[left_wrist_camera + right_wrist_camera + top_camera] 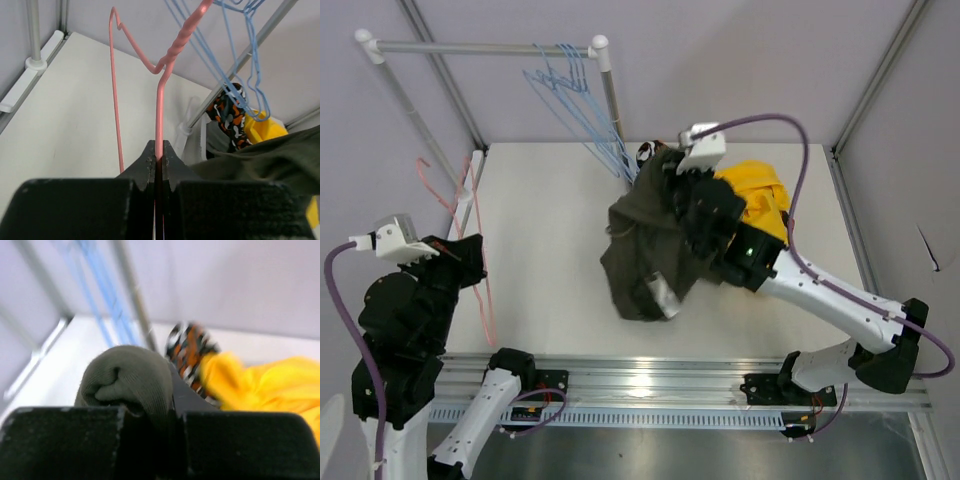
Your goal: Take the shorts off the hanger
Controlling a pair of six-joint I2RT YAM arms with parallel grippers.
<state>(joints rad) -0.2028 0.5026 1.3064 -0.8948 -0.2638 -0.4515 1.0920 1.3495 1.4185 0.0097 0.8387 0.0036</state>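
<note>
My right gripper (672, 180) is shut on the olive green shorts (645, 250), which hang from it over the middle of the table. In the right wrist view the olive cloth (130, 375) bulges out of the shut gripper (166, 390). Yellow shorts (760, 195) and orange-black-white patterned shorts (647, 152) lie at the back behind them. My left gripper (159, 156) is shut on the wire of a bare pink hanger (159, 110), held at the left (450, 200). Grey cloth shows beside the patterned shorts.
A white clothes rack (480, 47) stands at the back left with several empty blue hangers (570, 90) on its rail. Its upright post (612, 100) comes down near the patterned shorts. Metal frame posts stand at the table's corners.
</note>
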